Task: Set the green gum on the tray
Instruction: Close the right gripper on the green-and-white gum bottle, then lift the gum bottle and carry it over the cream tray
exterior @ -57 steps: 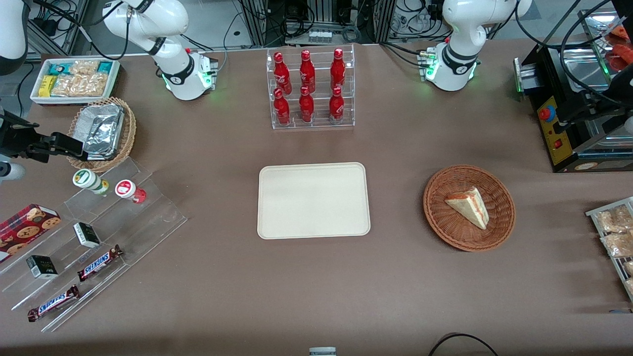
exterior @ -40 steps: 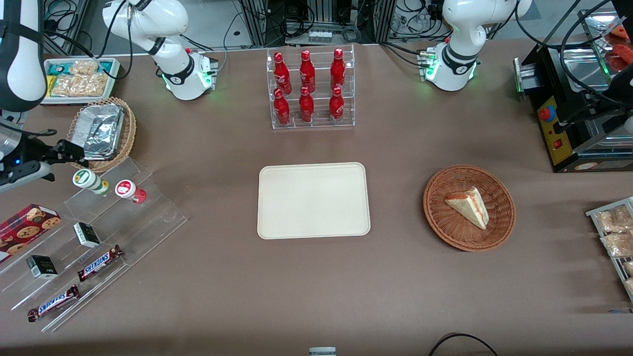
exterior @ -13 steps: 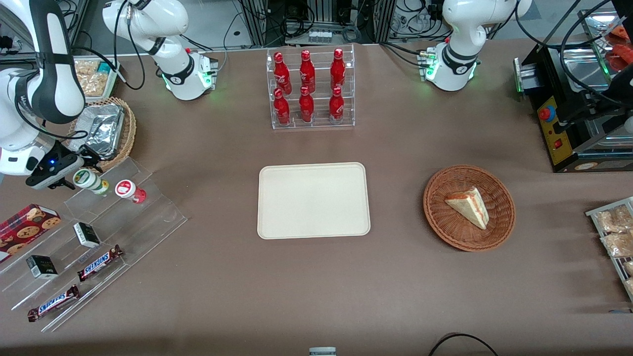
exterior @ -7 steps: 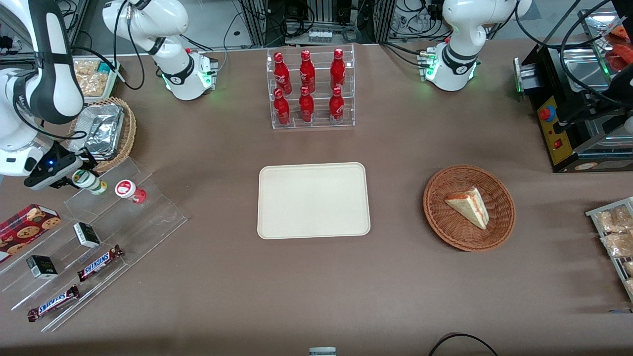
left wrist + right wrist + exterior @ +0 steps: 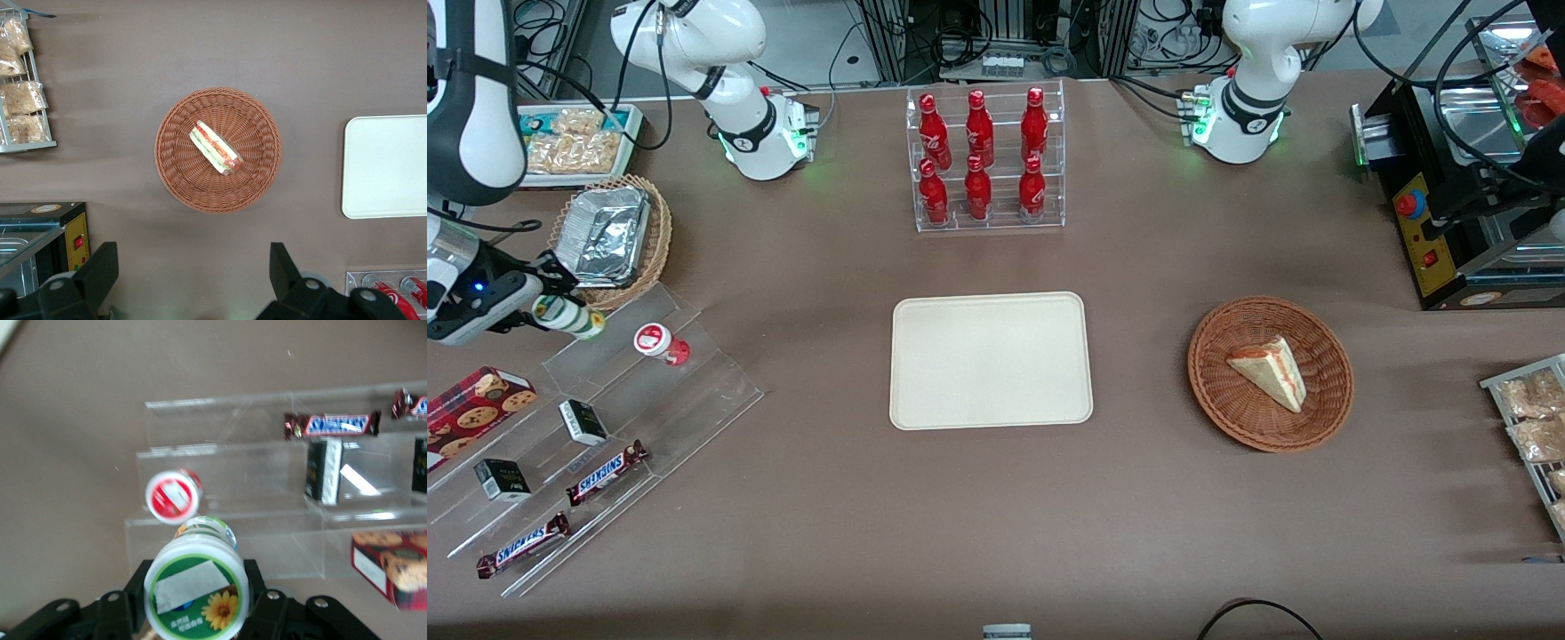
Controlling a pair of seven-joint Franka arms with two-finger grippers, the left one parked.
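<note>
The green gum [image 5: 569, 316], a small bottle with a white-and-green lid and a sunflower mark, is tilted and lifted off the top step of the clear acrylic stand [image 5: 694, 391]. My gripper [image 5: 559, 311] is shut on it, one black finger on each side of its lid [image 5: 197, 590]. The red-lidded bottle [image 5: 655, 341] still stands on that step, close beside the gum [image 5: 173, 496]. The cream tray [image 5: 990, 360] lies flat mid-table with nothing on it, well off toward the parked arm's end from the gum; its edge [image 5: 387, 167] also shows in the left wrist view.
The stand's lower steps hold Snickers bars [image 5: 605, 472] and small dark boxes [image 5: 583, 421]; a cookie box [image 5: 476, 404] sits beside them. A foil container in a wicker basket [image 5: 609, 233] sits close to my gripper. Also on the table: a cola bottle rack [image 5: 985, 160] and a sandwich basket [image 5: 1270, 373].
My gripper came down to the green gum, shut on it, and over the last half second has lifted it off the step, toward the working arm's end of the table.
</note>
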